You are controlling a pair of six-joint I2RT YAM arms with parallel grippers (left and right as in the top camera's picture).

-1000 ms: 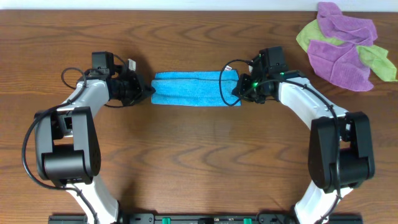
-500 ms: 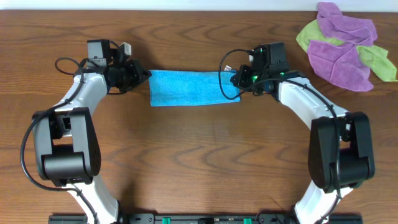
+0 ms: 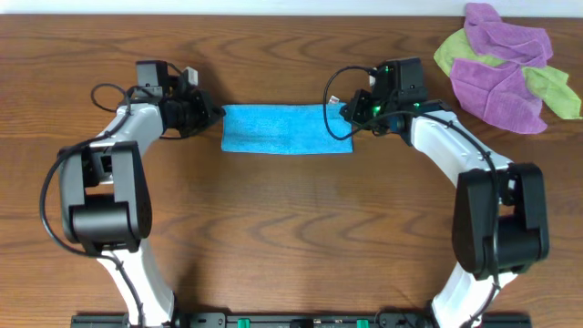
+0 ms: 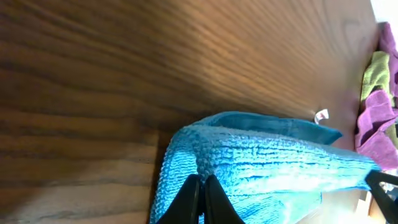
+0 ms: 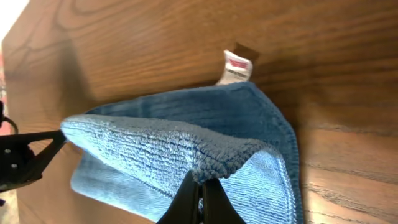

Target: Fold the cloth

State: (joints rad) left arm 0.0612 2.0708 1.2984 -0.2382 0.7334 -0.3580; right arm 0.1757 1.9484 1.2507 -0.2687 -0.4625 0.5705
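Note:
The sky-blue cloth [image 3: 284, 128] lies as a wide folded strip on the wooden table between my two arms. My left gripper [image 3: 215, 117] is shut on the cloth's left edge; the left wrist view shows the fingers [image 4: 200, 186] pinching the terry cloth [image 4: 267, 162], its upper layer lifted. My right gripper [image 3: 347, 113] is shut on the right edge; the right wrist view shows the fingers [image 5: 200, 190] pinching the lifted upper layer of the cloth [image 5: 155, 149]. The white tag [image 5: 235, 67] sticks out at the far edge.
A pile of purple cloths [image 3: 496, 87] and lime-green cloths [image 3: 553, 88] lies at the table's back right corner. It also shows in the left wrist view [image 4: 379, 99]. Bare wood table [image 3: 291, 228] lies in front of the cloth.
Both grippers have moved toward the far side of the table, carrying the cloth's edge with them. The strip now looks wider and flatter than one second ago.

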